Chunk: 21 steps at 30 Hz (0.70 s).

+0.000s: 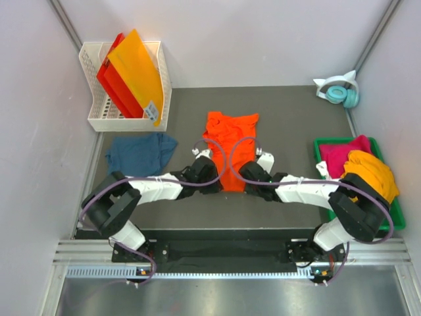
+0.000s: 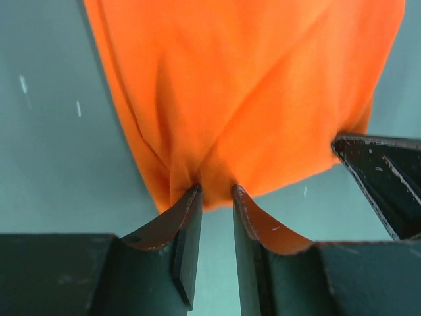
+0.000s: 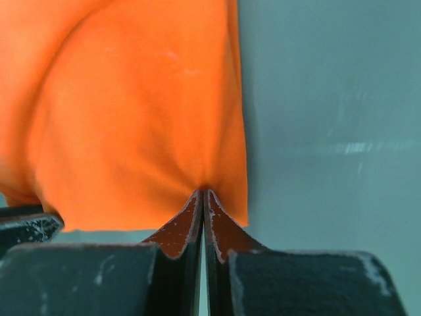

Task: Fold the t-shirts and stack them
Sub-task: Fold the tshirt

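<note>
- Basket (image 1: 93,99) of white plastic stood at the far left corner of the table (image 1: 289,112). It held stiff orange and red plastic sheets (image 1: 135,72) on edge, which overlapped so that their number could not be told.
- Just near of the basket lay the teal-blue t-shirt (image 1: 140,153), folded into a rough rectangle, with its neck and sleeves lost in the folds.
- The left gripper (image 1: 203,152) met the near left edge of the orange t-shirt (image 1: 230,135), which lay in the middle of the table.
- In the left wrist view its fingers (image 2: 187,224) stood narrow, with a slit of table showing between them lower down. The hem puckered into their tips, so they held the cloth.
- From above, both grippers and two cable loops hid the shirt's near end, and each wrist view cut off its far end.
- The right gripper (image 1: 264,158) met the near right edge of the same shirt. Its fingers (image 3: 220,227) were pressed together and pinched the hem close to the shirt's right side.
- A dark corner of each gripper showed at the edge of the other's wrist view, cut off.
- At the right edge of the table, a green tray (image 1: 322,141) held the magenta t-shirt (image 1: 342,155) and the yellow-orange t-shirt (image 1: 371,171) in a heap. The right arm covered the tray's near part.
- Teal headphones (image 1: 342,93) with white ears sat at the far right corner.
</note>
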Each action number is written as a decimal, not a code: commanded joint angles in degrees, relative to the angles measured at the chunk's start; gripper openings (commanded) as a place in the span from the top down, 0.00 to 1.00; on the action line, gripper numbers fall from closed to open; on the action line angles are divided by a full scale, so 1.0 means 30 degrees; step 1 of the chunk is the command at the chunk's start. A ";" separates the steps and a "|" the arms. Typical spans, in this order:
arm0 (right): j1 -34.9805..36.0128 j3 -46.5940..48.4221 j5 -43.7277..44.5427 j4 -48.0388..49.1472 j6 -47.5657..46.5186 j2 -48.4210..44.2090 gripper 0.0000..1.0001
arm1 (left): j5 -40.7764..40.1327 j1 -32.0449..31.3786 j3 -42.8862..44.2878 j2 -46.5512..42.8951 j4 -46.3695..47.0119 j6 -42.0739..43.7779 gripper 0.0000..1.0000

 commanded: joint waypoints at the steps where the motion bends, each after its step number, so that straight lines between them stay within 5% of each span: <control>1: 0.3089 -0.2224 -0.2015 -0.4674 0.2901 0.0128 1.00 | 0.0267 -0.1671 -0.2686 -0.0869 -0.4754 -0.0775 0.69; 7: 0.6257 -0.3396 -0.1869 -0.5757 0.5981 -0.1103 1.00 | -0.0728 -0.2902 -0.4504 -0.3592 -0.5896 -0.2212 0.69; 14: 0.6643 -0.3400 -0.0261 -0.7950 0.6719 -0.3036 0.99 | -0.2484 -0.3108 -0.4304 -0.6291 -0.8034 -0.2011 0.68; 21: 0.6673 -0.0178 0.3138 -1.0446 0.5695 -0.5935 0.60 | -0.5149 -0.3138 -0.2137 -1.0160 -0.9266 -0.0837 0.54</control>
